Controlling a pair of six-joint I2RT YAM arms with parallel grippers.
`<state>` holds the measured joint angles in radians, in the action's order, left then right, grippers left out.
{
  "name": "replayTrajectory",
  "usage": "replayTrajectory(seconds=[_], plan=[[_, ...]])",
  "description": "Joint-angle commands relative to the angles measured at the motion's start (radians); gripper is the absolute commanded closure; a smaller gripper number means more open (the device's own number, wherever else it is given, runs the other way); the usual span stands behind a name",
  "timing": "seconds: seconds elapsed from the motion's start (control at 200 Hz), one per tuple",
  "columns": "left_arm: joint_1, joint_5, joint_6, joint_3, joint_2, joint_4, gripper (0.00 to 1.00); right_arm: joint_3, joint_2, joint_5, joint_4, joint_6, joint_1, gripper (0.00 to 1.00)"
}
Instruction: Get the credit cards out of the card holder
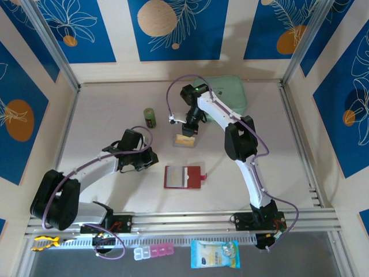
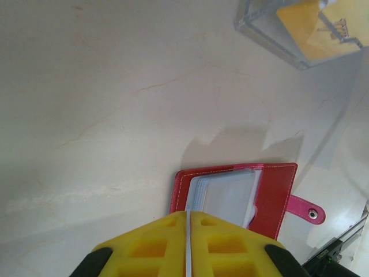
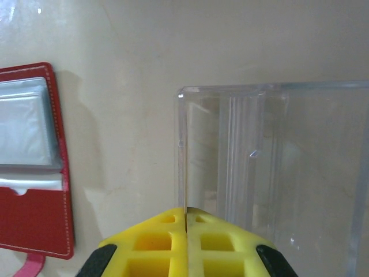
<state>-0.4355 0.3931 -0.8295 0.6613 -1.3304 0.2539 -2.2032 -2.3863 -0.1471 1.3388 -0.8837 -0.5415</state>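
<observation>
card holder [image 1: 183,176] lies open and flat on the tabletop [image 2: 86,86], clear pockets up, small tab [image 2: 305,210] sticking out from its right edge in the top view. lying spread like this, the pocket mouths are exposed for a pinch from the side. the pockets look pale and glossy; cannot tell whether any cards are left in them.

one yellow-orange credit card [image 2: 314,29] is held upright by the right gripper at a clear box [image 3: 277,173] just beyond the card holder, on its far side. judgement: the box serves as the drop spot, so at least one card is already out.

left gripper [image 2: 187,231]: just left of the card holder, tips aimed at its far left corner, close to that edge. yellow pads [image 2: 150,248] pressed together. a thin pale sliver runs down the seam; cannot tell if it is a card edge or only a gap.

right gripper [image 3: 185,231]: beyond the card holder, at the near wall of the clear box. pads closed on the yellow-orange card, seen edge-on. contact with the box wall not clear from the wrist view.

also present: green cylinder [image 1: 150,117] beyond and left of the card holder, well apart; mint zip case [image 1: 233,92] far beyond it, behind the right arm.

judgement: next is probably another pull from the pockets by the left gripper, which would have to spread first.
</observation>
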Motion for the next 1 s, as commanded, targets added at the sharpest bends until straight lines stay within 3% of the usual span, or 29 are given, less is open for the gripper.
replayTrajectory(seconds=[0.0, 0.26, 0.555, 0.775, 0.995], plan=[[0.012, 0.027, -0.002, -0.015, -0.002, 0.001, 0.91, 0.025, -0.021, -0.064, 0.041, -0.017, -0.016, 1.0], [0.012, 0.033, -0.001, -0.014, -0.003, -0.001, 0.91, 0.024, -0.03, -0.068, 0.028, 0.008, -0.022, 0.81], [0.013, 0.051, 0.029, 0.055, -0.045, 0.015, 0.92, -0.077, 0.042, -0.088, 0.035, 0.085, 0.012, 0.74], [0.012, 0.072, 0.037, 0.095, -0.083, 0.002, 0.92, 0.092, 0.199, -0.065, -0.156, 0.237, 0.009, 0.76], [0.005, 0.103, 0.016, 0.081, -0.107, -0.064, 0.94, 0.41, 0.387, -0.112, -0.434, 0.547, -0.024, 0.79]])
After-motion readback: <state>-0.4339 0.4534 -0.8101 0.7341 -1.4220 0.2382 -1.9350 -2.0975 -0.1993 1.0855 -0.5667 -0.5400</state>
